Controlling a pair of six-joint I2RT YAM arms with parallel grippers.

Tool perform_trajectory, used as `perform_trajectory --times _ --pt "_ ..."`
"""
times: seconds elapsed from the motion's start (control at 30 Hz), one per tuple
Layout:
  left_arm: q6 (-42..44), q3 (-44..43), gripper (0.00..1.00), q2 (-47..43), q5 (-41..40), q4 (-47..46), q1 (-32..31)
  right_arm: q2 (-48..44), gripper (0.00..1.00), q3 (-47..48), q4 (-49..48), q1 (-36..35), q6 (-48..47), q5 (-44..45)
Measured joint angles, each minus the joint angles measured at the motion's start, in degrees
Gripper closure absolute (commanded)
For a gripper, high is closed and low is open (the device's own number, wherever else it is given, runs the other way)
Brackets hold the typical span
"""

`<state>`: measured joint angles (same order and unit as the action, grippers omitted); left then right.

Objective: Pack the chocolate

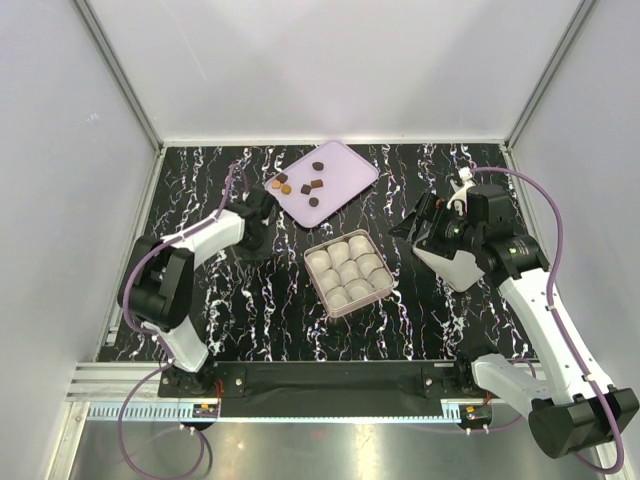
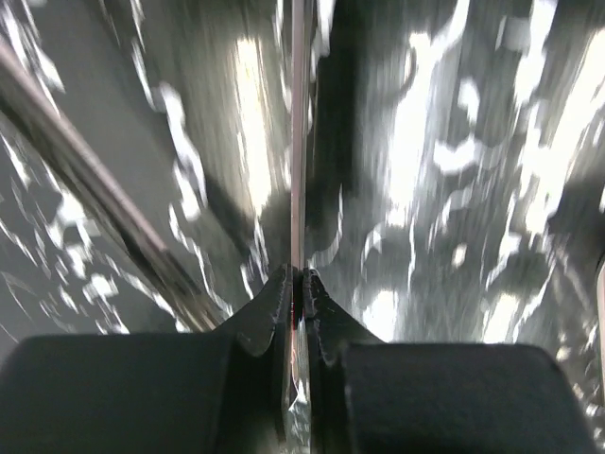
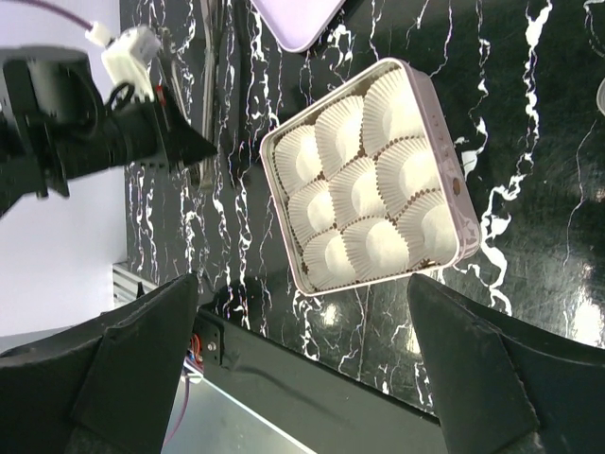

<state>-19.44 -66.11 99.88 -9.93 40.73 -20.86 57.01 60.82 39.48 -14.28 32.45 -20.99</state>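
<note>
Pinching the pink lid [image 1: 345,168] rim, left jaws shut (right jaws gape, empty), lift level.

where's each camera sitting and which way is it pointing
top external: above and behind the bases, looking down at the table; both arms show.
left wrist: low on the left gripper, blurred tabletop ahead; shut fingers pinch a thin strip.
right wrist: on the right gripper, looking down at the box of cups; open fingers show.
shared: top and right wrist both show that box.
</note>
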Motion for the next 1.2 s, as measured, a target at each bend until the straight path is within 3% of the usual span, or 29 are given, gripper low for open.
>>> perform_trajectory --times 0.27,0.37,0.6,0.87,1.2 --pt "-5.11 8.87 0.82 -6.45 -0.76 0.33 -4.42 -1.70 0.00 0.00 0.46 0.00 0.94 -0.72" --pt "-6.58 10.71 0.64 -8.35 -0.81 0.35 -4.59 -2.80 0.00 0.00 0.70 0.00 1.60 -1.03" --pt "-10.62 11.21 0.01 -13.64 -2.49 1.81 -4.59 -4.55 0.00 0.00 0.87 0.00 2.34 -1.16" --pt "-17.14 8.41 0.01 -18.12 -11.76 4.42 -4.26 -7.04 0.00 -0.33 0.83 0.00 2.47 -1.14" --pt "-16.39 10.82 0.01 -16.87 -8.44 -1.75 -0.79 -7.32 0.00 -0.76 0.90 0.00 2.23 -1.05"
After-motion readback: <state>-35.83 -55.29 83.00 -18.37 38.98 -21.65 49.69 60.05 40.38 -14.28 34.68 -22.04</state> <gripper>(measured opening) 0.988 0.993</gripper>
